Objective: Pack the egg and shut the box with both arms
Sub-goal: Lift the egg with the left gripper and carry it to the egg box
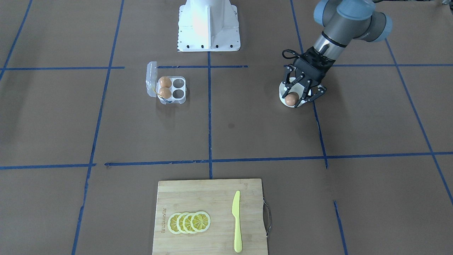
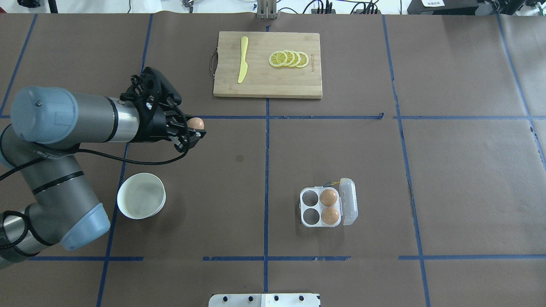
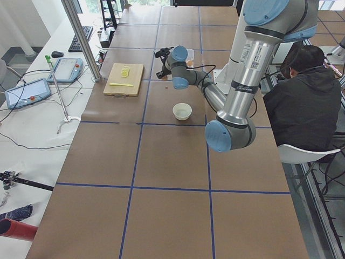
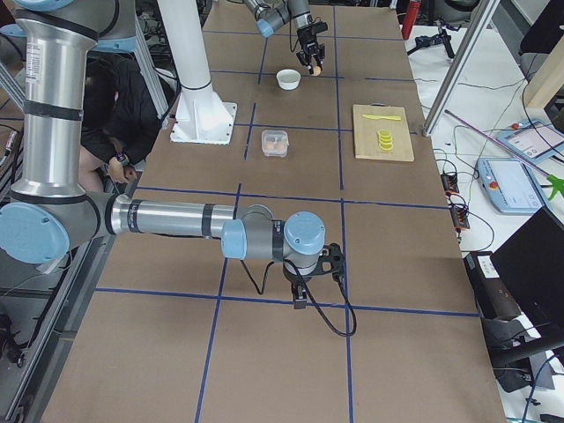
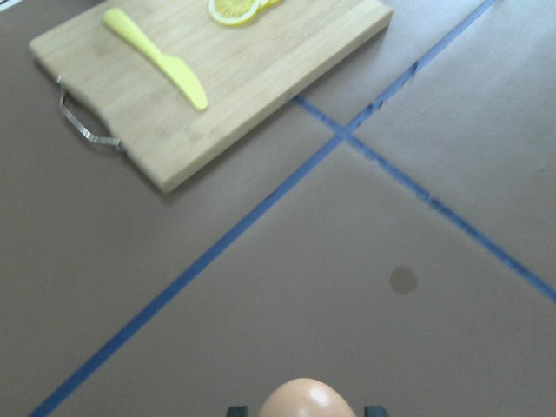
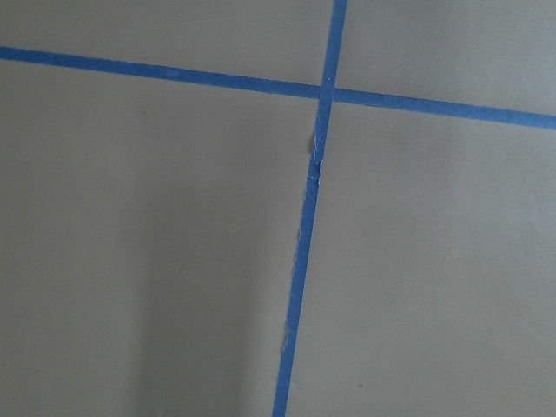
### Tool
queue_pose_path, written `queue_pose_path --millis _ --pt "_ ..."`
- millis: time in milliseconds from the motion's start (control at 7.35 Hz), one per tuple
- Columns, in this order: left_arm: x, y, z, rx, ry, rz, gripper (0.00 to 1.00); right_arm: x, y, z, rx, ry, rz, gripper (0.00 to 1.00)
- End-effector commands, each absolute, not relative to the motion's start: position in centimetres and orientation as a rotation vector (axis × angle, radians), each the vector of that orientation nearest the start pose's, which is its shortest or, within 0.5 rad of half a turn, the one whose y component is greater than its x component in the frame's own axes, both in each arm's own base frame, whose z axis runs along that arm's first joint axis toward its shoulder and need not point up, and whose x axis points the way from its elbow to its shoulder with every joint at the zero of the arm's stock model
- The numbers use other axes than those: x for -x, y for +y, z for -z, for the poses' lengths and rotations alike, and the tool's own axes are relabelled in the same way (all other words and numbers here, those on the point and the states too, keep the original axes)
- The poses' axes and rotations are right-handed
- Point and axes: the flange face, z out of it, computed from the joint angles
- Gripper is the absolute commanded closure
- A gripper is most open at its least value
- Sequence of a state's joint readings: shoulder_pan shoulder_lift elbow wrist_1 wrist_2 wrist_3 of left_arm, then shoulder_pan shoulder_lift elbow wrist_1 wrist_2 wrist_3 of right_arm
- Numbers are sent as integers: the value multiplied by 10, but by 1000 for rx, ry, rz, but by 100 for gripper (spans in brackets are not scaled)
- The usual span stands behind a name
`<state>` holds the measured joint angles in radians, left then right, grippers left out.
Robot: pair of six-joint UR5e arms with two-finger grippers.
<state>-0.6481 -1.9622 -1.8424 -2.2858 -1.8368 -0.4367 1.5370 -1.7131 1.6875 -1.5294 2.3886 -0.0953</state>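
Note:
My left gripper [image 2: 193, 130] is shut on the orange-brown egg [image 2: 196, 123] and holds it in the air above the table. The egg also shows in the front view [image 1: 291, 99] and at the bottom edge of the left wrist view [image 5: 306, 400]. The clear box [image 2: 310, 207] stands with its lid [image 2: 349, 201] open. Two other brown eggs [image 2: 329, 207] fill its two cells on the lid side, and the other two cells are empty. My right gripper [image 4: 308, 273] shows only in the exterior right view, well above the table. I cannot tell whether it is open or shut.
A round white bowl [image 2: 141, 195], empty, stands near my left arm. A wooden cutting board [image 2: 268, 81] at the far side carries a yellow knife [image 2: 243, 59] and lemon slices [image 2: 289, 59]. The white pedestal [image 1: 208, 26] is at the robot's side.

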Motion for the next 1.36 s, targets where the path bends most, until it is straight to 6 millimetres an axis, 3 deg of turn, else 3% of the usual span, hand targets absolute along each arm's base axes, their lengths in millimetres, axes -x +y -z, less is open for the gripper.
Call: queue_pose_path --millis 0,272,408,544,816,1224 --pt "-426 -438 -220 -1090 1172 -613 100 -46 -434 -660 -40 -817 128 0" --pt "-502 -393 -214 -1190 1257 -593 100 -45 -434 -661 -37 -816 129 0" --pt "-546 -348 -213 -1203 1258 -567 100 -46 -434 -661 -38 -816 127 0" --pt "-573 -333 -208 -1239 1225 -601 100 -46 -434 -661 -38 -816 127 0" --pt "-629 -270 -209 -1268 1222 -547 100 -46 -433 -662 -35 -816 126 0" --pt "-659 -269 -191 -1262 1226 -552 100 -46 -433 -663 -34 -814 125 0"
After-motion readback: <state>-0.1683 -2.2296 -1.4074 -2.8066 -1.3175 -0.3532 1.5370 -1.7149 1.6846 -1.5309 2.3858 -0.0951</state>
